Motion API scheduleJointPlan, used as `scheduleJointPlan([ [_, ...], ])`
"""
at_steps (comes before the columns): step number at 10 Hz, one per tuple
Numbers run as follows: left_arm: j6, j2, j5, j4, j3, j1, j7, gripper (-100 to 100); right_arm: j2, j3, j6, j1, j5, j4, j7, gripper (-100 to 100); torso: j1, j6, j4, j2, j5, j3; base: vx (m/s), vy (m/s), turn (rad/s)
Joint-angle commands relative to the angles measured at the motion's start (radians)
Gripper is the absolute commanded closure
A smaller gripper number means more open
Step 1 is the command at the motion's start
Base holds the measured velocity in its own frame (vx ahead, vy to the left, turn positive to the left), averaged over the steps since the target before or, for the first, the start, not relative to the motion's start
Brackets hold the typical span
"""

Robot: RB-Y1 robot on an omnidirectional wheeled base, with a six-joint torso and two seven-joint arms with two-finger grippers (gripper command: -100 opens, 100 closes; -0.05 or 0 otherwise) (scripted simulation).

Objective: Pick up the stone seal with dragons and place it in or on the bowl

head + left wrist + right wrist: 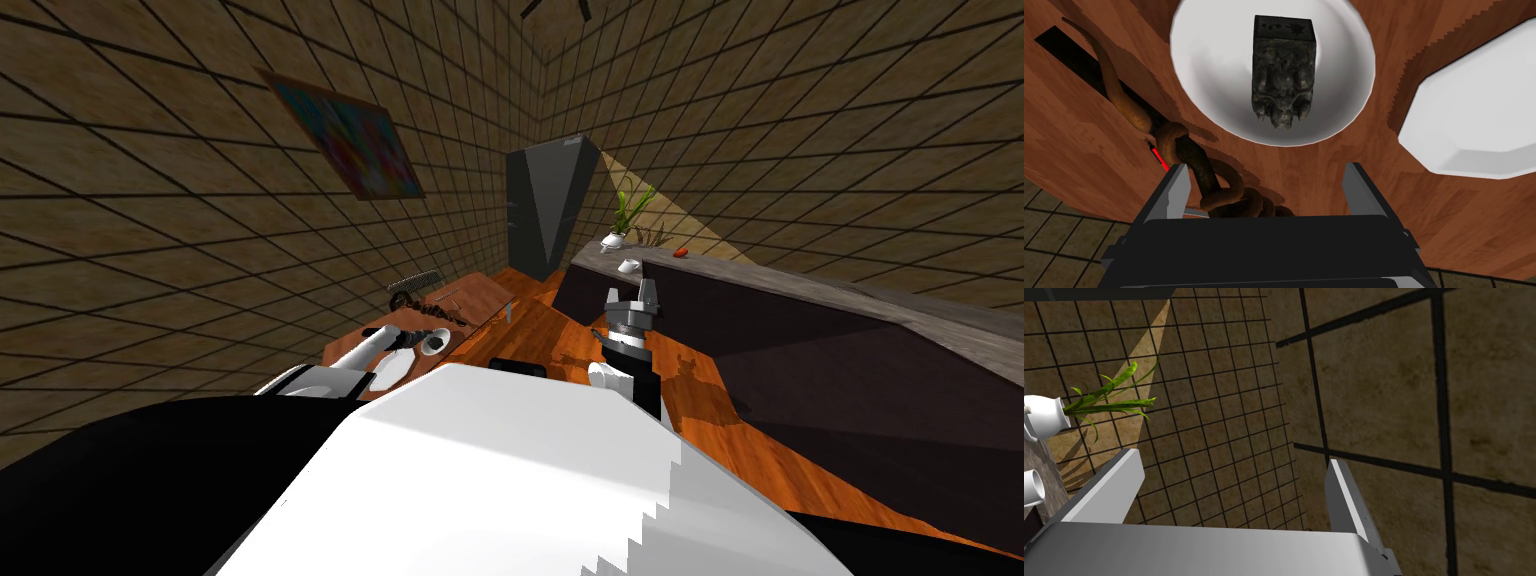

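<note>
Left gripper (pixel 1267 181) hovers wide open and empty over wooden table (pixel 1324 170). Dark carved seal (pixel 1282 75) lies inside white bowl (pixel 1199 95), apart from the fingers. Right gripper (pixel 634 291) raised, spread, holding nothing.

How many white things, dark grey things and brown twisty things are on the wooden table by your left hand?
White: 2 (bowl, plate)
Dark grey: 1 (stone seal, lying in the bowl)
Brown: 1 (twisted rope-like piece, beside the bowl)
Total: 4
</note>
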Motion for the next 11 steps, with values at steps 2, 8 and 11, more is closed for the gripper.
scheduleJointPlan([
  [2, -0.004, 0.049, 0.069, 0.034, 0.011, 0.023, -0.053, -100, 0.0, 0.0, 0.0, 0.0, 0.0, 0.0, 0.0, 0, 0.002, 0.0, 0.0, 0.001, 0.0, 0.001, 0.014, -0.038, -0.07],
  [8, -0.011, 0.092, 0.239, 0.132, 0.025, 0.034, -0.192, -100, 0.0, 0.0, 0.0, 0.0, 0.0, 0.0, 0.0, 0, -0.002, 0.0, 0.0, 0.0, 0.0, 0.0, 0.024, -0.055, -0.047],
  [11, -0.017, 0.135, 0.327, 0.185, 0.038, 0.044, -0.286, -100, 0.0, 0.0, 0.0, 0.0, 0.0, 0.0, 0.0, 0, 0.004, 0.0, 0.0, 0.001, 0.001, 0.001, 0.017, -0.02, -0.053],
])
